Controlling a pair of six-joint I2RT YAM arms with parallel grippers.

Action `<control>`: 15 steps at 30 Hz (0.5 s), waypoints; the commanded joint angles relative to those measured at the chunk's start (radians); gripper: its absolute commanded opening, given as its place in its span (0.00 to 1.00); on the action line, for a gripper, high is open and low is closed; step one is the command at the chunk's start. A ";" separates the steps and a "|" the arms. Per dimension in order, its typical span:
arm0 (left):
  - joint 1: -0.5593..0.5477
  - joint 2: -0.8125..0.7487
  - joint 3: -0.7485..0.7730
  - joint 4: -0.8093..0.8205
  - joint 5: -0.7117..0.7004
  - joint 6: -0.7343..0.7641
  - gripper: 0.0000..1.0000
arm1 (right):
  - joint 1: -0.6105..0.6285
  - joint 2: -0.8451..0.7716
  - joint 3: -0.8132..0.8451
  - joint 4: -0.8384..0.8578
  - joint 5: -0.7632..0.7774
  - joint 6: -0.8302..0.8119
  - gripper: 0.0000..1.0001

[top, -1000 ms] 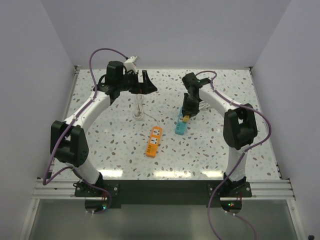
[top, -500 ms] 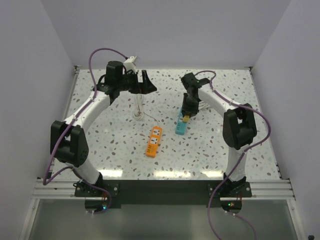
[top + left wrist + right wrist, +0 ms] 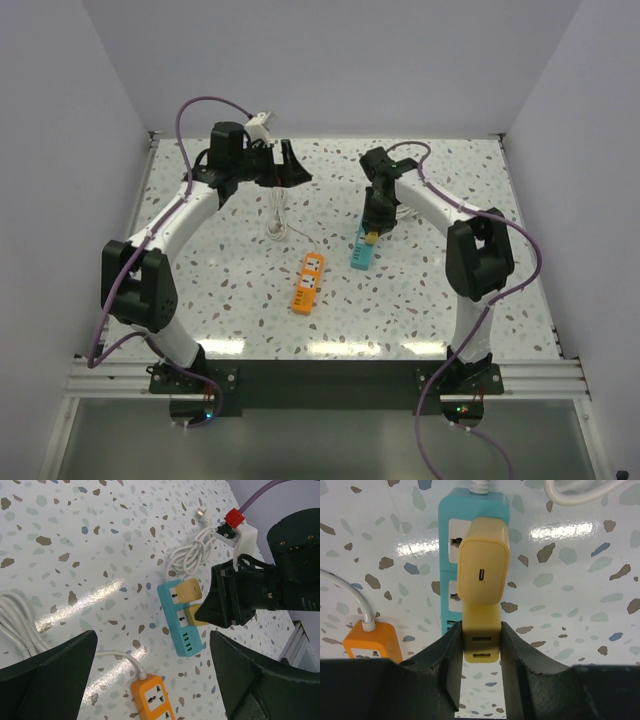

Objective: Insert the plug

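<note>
Plug (image 3: pixel 481 632) is clamped between the fingers of your right pincer (image 3: pixel 481 652). It is a small yellow-tan block held right over the teal power strip (image 3: pixel 470 510), at the socket next to one already filled by a second tan block (image 3: pixel 484 572) with a small port on its face. From the left wrist view the plug looks down against the strip's face, but no view shows you the prongs, so count it as at the socket and perhaps not fully home. What is left, as I judge it, is a firm push straight in, then letting go. Your left pincer (image 3: pixel 152 677) hangs spread wide with nothing in it, well apart high over the back of the tabletop, just left of the middle, so nothing braces the strip and it may slide under pressure. The neighbouring block sits tight against the plug, leaving you little room on that side. A white coiled cable (image 3: pixel 187 560) lies just beyond the strip, and an orange power strip (image 3: pixel 308 283) lies near but apart; neither blocks the socket.
</note>
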 commanded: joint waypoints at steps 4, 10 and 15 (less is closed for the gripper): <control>0.015 0.009 0.026 0.019 0.014 0.007 1.00 | 0.005 0.098 -0.100 0.055 0.049 -0.018 0.00; 0.018 0.007 0.026 0.019 0.014 0.008 1.00 | 0.005 0.121 -0.080 0.052 0.049 -0.026 0.00; 0.020 0.012 0.030 0.016 0.014 0.010 1.00 | 0.005 0.132 -0.077 0.055 0.047 -0.029 0.00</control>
